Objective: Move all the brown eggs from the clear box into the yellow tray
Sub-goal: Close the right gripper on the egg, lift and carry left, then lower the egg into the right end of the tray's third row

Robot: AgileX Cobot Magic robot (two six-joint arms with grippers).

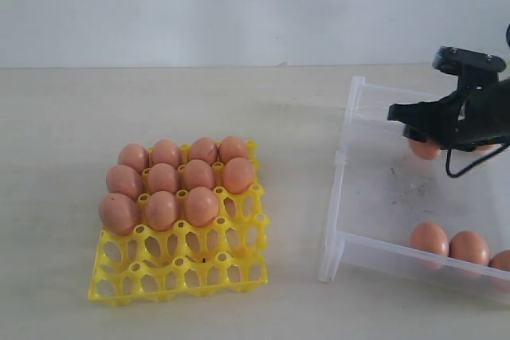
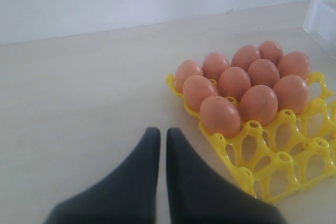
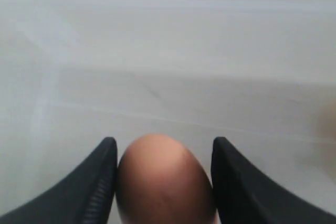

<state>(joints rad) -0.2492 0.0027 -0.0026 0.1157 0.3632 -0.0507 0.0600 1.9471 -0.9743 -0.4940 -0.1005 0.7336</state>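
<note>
Sitting at the near left of the desk (image 1: pixel 239 101) in the exterior view, the yellow tray (image 1: pixel 179 280) carries eleven brown eggs (image 1: pixel 162 178). Four are in the far row, four in the next and three in the third, whose right-hand cup is empty like the near cups. The clear box (image 1: pixel 335 220) lies to the right, well apart from the tray. Three eggs (image 1: pixel 468 247) rest against its near wall. The right gripper (image 1: pixel 416 127) reaches into the far part of the box from the right edge, its black fingers down over the far egg (image 1: pixel 425 150). A bit of another egg shows behind the arm. The left gripper is out of this view.

From the left wrist view, the left gripper (image 2: pixel 163 132) hangs high over bare desk, well away from the tray (image 2: pixel 283 182). Its two dark fingers are together with only a thin slit between them, and nothing is in it. All eleven eggs stand upright in their cups. A corner of the box (image 2: pixel 320 19) shows beyond the tray.

Through the right wrist view, the far egg (image 3: pixel 165 182) fills the gap between the fingers (image 3: pixel 97 187) of the right gripper, which is clamped on it from both sides. The pale floor of the box and one low wall lie beyond. Whether the egg is off the floor cannot be told.
</note>
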